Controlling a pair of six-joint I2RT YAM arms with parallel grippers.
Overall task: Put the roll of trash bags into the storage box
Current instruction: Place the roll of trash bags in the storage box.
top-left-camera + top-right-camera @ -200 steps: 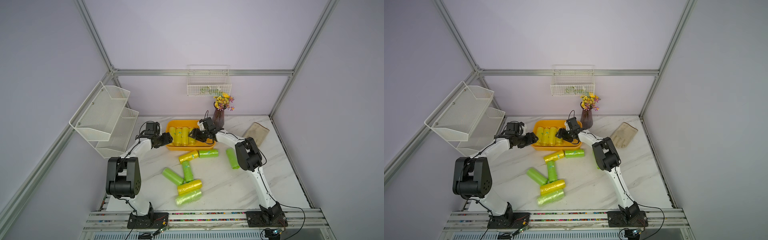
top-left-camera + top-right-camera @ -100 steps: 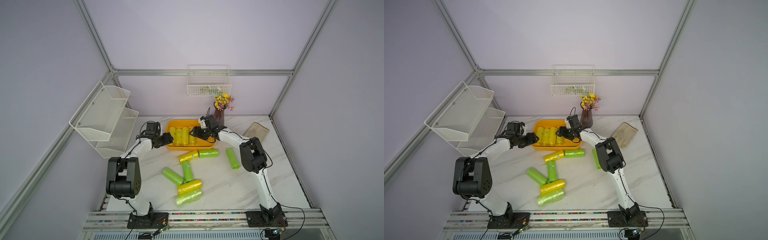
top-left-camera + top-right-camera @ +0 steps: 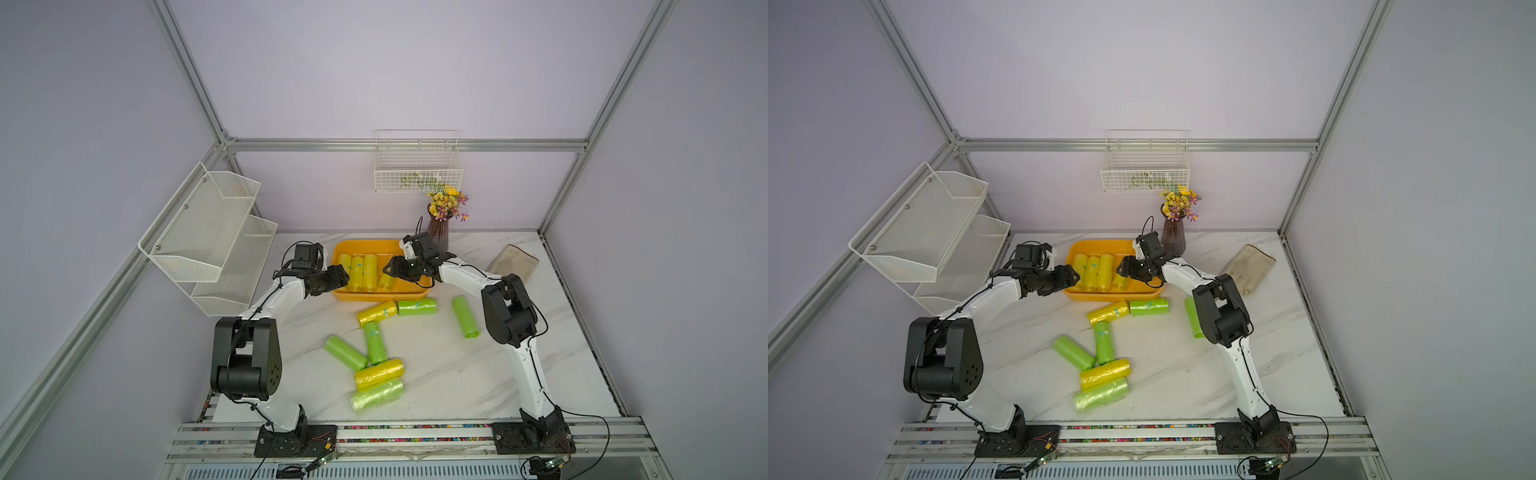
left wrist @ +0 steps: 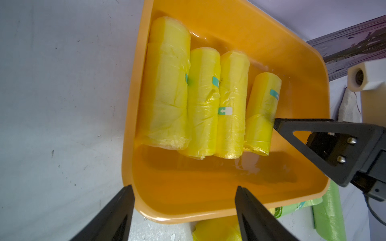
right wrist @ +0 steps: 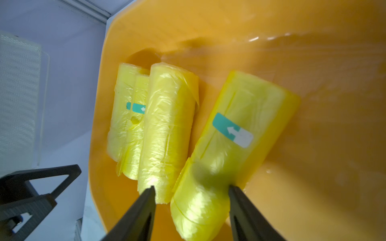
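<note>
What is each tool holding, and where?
Left tool holds nothing. Right tool straddles one end of a yellow roll in the storage box; grip uncertain.

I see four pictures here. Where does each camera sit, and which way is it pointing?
Top views: high above the arms' bases, facing down and back over the marble table; left arm and right arm show whole.
Left wrist: on the left arm, looking past the left gripper into the storage box from a corner.
Right wrist: looking past the right gripper at a yellow roll in the box.
Shared: each wrist view catches the other gripper and that roll.
</note>
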